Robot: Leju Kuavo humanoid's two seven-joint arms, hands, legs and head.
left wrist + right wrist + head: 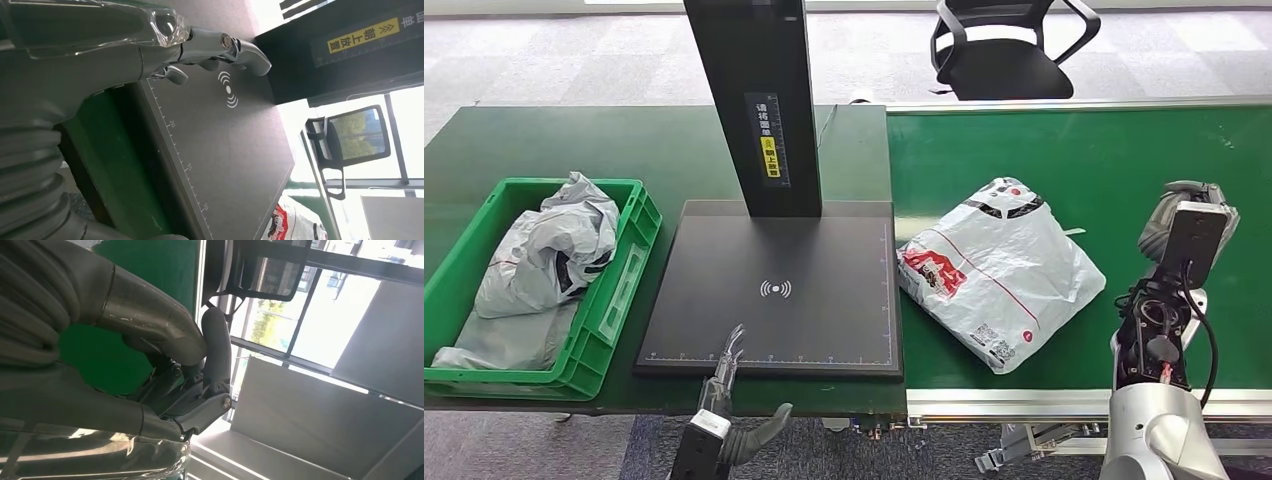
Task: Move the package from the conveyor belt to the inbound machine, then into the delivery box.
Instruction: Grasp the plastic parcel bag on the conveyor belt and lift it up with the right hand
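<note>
A white plastic package [999,270] printed with red and black markings is seen lying flat on the green conveyor belt [1104,160], close to the belt's left edge and just beside the inbound machine [774,290], whose black scanning plate carries a white wireless symbol and a ruled border. The machine's dark upright column [759,100], marked with a yellow label, is shown rising from the plate's far edge. The machine is set on a green desk [544,140], and to its left a green delivery box [619,290] is pictured holding crumpled grey bags [549,255]. The left hand [726,375] is shown low at the near edge of the scanning plate, its fingers [245,50] extended and apart above the black surface, nothing being held. The right hand [1189,215] is raised over the right part of the belt, well apart from the package; in the right wrist view its thumb [216,347] is seen lying against curled-in fingers with nothing between them, so the hand is read as closed and holding nothing. A black office chair [1004,50] is seen on the grey carpet [554,55] beyond the belt, and in the wrist views bright windows [280,315] are seen behind it. The package is not touched by either hand.
</note>
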